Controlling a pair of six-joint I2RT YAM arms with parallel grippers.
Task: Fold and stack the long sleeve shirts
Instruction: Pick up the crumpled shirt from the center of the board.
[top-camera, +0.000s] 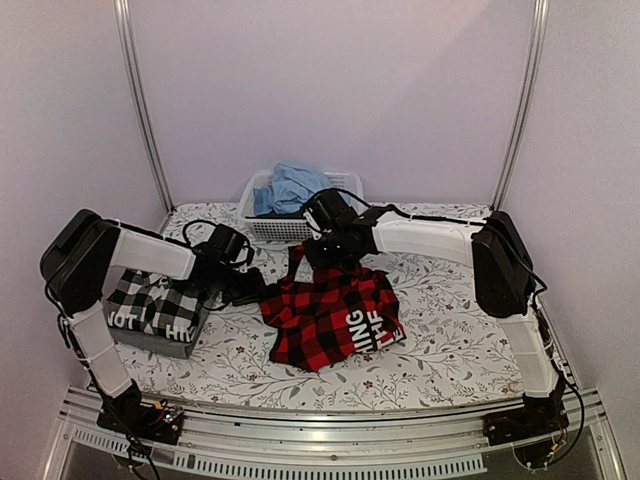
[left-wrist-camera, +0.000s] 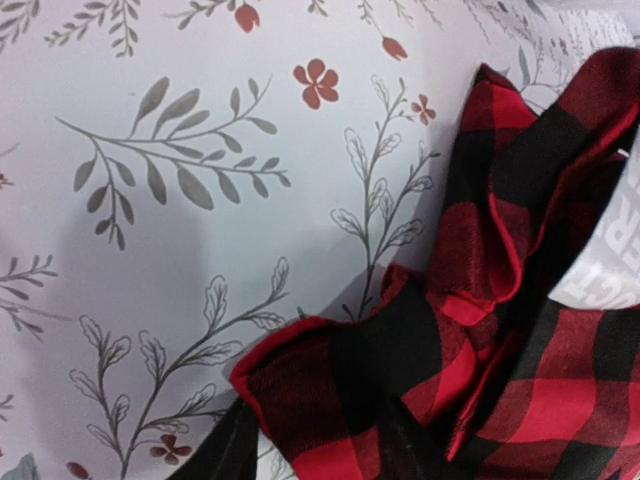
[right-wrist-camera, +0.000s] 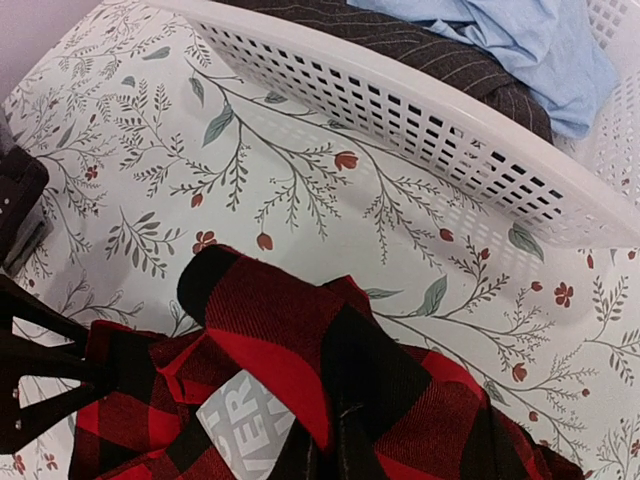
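Pale lilac walls (top-camera: 330, 90), evenly lit, rise behind the right pincer (top-camera: 335, 262) and the left pincer (top-camera: 262, 290), with an aluminium upright (top-camera: 140, 100) at each back corner. Beneath both spreads a white floral tablecloth (top-camera: 450, 330). Just behind the right pincer stands a white perforated basket (top-camera: 280, 230). An aluminium rail (top-camera: 330, 440) runs along the table's near edge.

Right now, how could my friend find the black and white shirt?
Look at the left side of the flowery table. There the black-and-white check shirt lies folded on a grey one. Its checks are white, unlike the red checked shirt in the middle.
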